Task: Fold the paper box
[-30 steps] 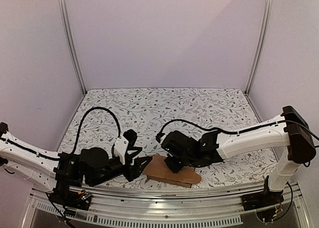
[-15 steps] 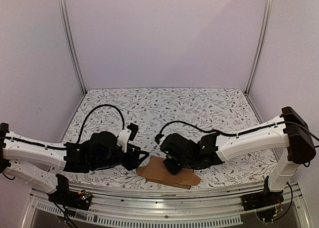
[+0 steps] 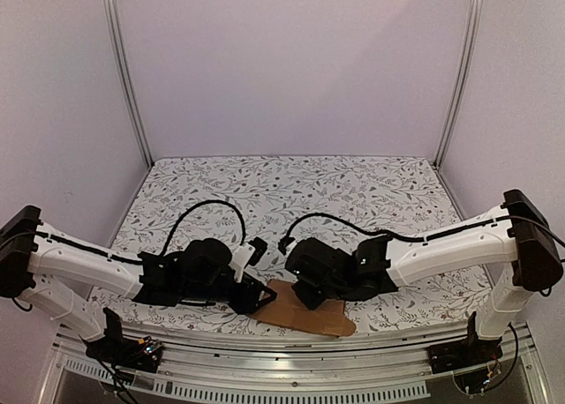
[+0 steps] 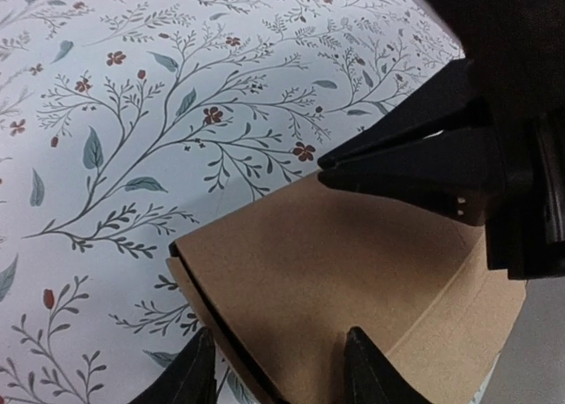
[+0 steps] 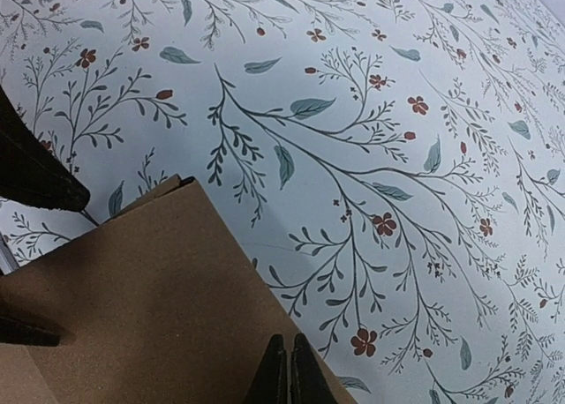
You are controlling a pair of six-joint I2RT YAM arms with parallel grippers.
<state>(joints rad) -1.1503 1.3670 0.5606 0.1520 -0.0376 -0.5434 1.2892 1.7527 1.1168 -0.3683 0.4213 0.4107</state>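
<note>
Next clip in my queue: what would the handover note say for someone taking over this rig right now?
Left tool: open, fingers either side of a corner edge of the paper box, not closed on it.
Right tool: shut, tips down at the box's top face.
Box: lies flat on the floral table cover, near the front edge, between both tools.
Done: a doubled layer shows along one edge, the walls are up and the lid is folded over.
Left: tuck in the lid's front flap, press the lid shut.

The paper box (image 3: 322, 317) is plain brown. The table (image 3: 291, 183) is white, printed with teal leafy sprigs and small red flowers. The walls (image 3: 291, 69) are pale lilac.
</note>
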